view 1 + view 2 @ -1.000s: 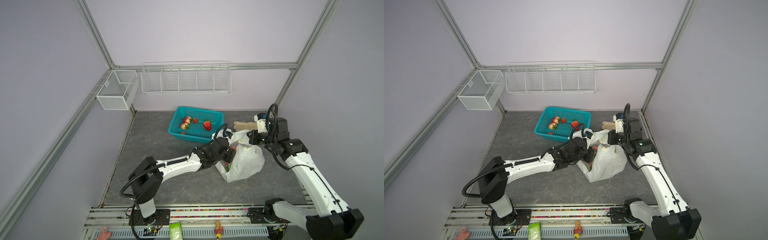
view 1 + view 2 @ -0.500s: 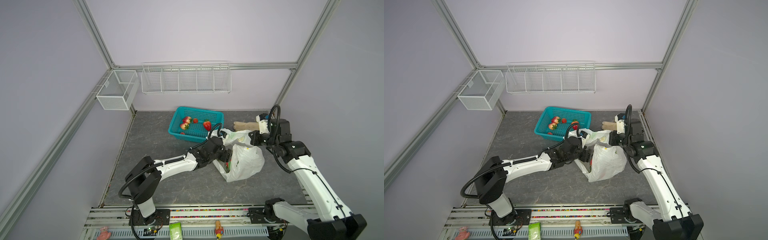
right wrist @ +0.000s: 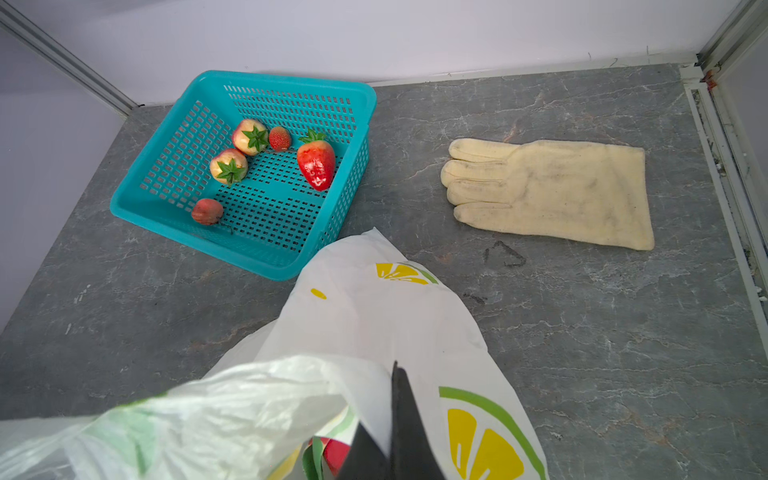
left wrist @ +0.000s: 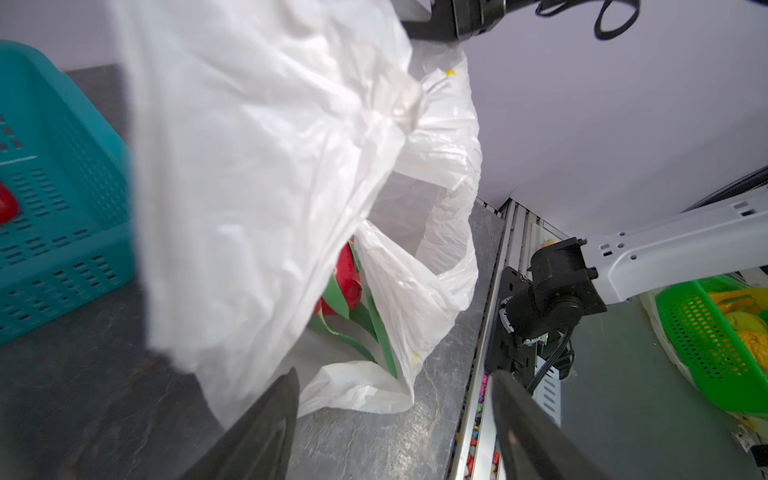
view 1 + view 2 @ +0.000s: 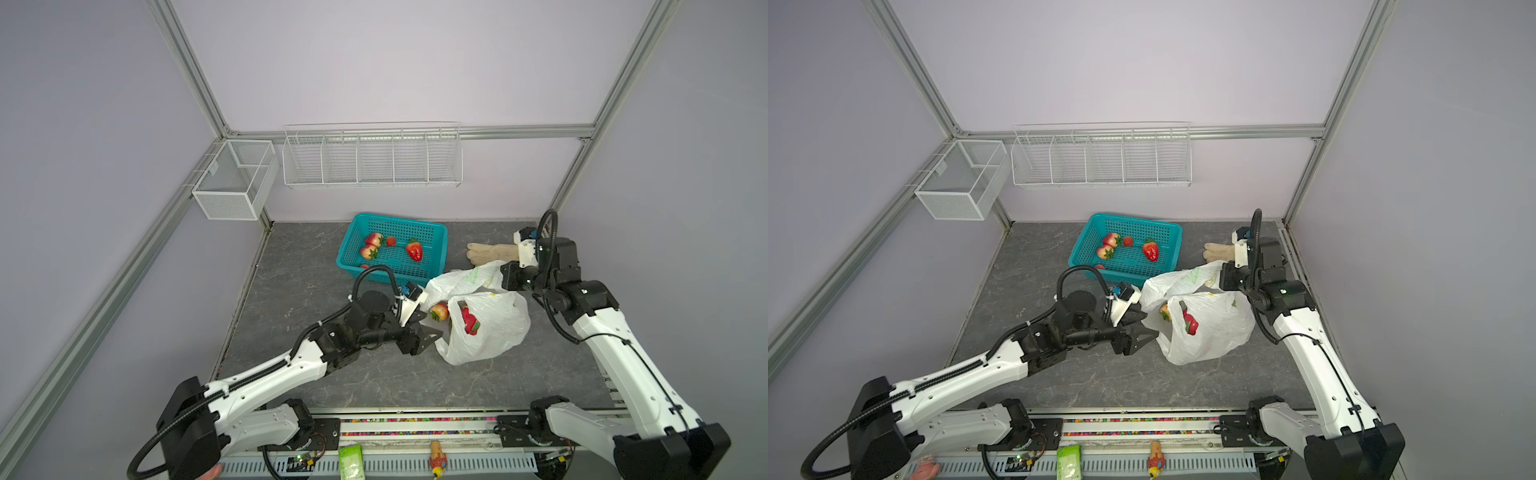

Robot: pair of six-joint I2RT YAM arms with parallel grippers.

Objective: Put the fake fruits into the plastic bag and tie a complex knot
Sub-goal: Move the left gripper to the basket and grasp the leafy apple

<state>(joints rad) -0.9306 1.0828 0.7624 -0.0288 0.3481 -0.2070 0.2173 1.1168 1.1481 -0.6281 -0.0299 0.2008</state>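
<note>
While right gripper (image 3: 392, 386) pinches plastic bag (image 5: 490, 328) rim, left gripper (image 5: 428, 328) gapes alongside.

**Finishes as seen from my station**

I read the plastic bag (image 3: 374, 316) as thin, crinkled, translucent film with a soft sheen. The fake fruits (image 3: 316, 164) look like glossy moulded plastic. The basket (image 3: 291, 83) is smooth teal plastic lattice. The glove (image 3: 573, 191) is matt, coarse beige cloth. The tabletop (image 3: 582, 332) looks matt, grey and stone-veined.
</note>
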